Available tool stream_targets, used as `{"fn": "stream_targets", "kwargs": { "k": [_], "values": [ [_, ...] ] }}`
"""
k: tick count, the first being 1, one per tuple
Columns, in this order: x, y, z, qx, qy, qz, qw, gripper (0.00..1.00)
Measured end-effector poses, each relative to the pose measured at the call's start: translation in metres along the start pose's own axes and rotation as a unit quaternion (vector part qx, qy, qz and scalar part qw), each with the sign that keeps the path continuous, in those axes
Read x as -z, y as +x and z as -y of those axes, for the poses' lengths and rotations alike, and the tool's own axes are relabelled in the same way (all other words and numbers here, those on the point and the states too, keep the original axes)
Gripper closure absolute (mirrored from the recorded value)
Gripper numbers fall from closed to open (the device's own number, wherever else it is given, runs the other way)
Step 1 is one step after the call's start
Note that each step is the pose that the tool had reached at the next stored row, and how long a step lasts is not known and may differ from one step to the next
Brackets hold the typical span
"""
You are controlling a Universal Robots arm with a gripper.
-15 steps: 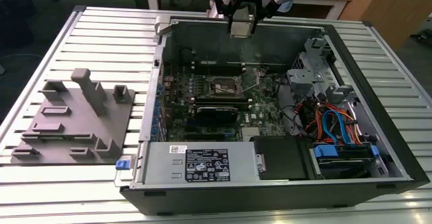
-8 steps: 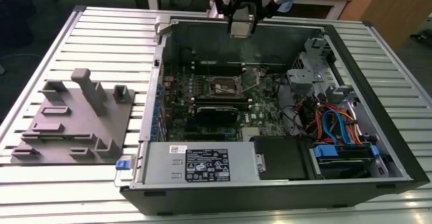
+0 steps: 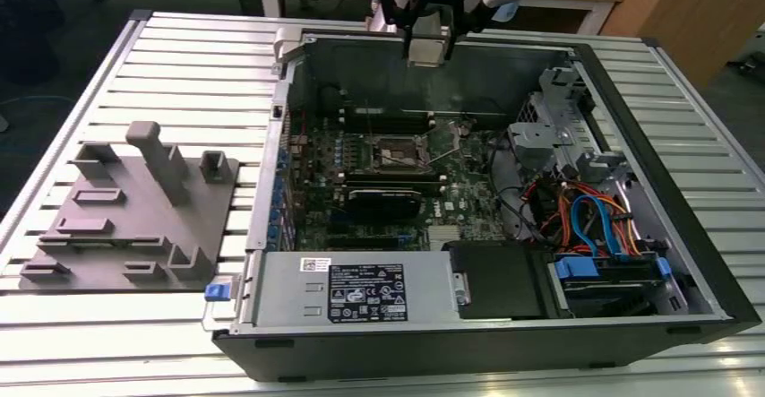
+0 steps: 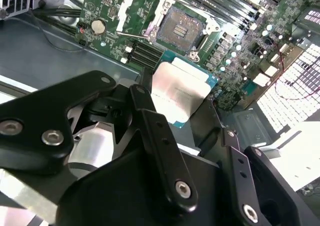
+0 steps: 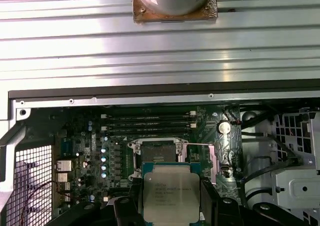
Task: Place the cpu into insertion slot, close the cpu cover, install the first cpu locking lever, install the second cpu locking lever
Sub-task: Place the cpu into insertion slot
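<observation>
Got the end effector [image 3: 427, 47] parked at the top centre of the exterior view, hanging over the far wall of the open PC case [image 3: 669, 236] rather than down inside it. Pinched tight on the cpu [image 4: 181, 86] by two opposite edges, one black finger [image 4: 150, 121] on each side, silvery-grey top facing the camera in both wrist views. Chip held roughly flat and well clear of the board, touched only by those fingers. Insertion slot [image 5: 157, 150] sitting bare on the green board [image 3: 460, 204] with its dark centre exposed, around the middle of the case in the exterior view, lower in the frame than the end effector and a touch toward the exterior view's left. In the first wrist view, slot lined up just past the held chip's edge, partly covered by it. Cpu cover [image 5: 226, 153] apparently swung open, lying right beside the slot on the coin battery [image 5: 223, 127] side. Locking levers lifted to the open position. Long memory slots [image 5: 150, 123] running just beside the socket. Case lying on its side on the slatted metal tabletop [image 3: 179, 56], with a grey fixture block [image 3: 132, 209] close beside it in the left-middle of the exterior view.
</observation>
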State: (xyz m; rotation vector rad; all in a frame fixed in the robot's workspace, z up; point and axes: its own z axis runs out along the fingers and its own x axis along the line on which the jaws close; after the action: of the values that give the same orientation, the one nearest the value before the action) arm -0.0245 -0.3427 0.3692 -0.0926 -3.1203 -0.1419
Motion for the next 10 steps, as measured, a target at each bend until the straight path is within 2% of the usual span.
{"fn": "stream_targets", "kwargs": {
  "k": [10],
  "values": [
    [0.0000, 0.0000, 0.0000, 0.000, 0.0000, 0.0000, 1.0000, 0.46]
  ]
}}
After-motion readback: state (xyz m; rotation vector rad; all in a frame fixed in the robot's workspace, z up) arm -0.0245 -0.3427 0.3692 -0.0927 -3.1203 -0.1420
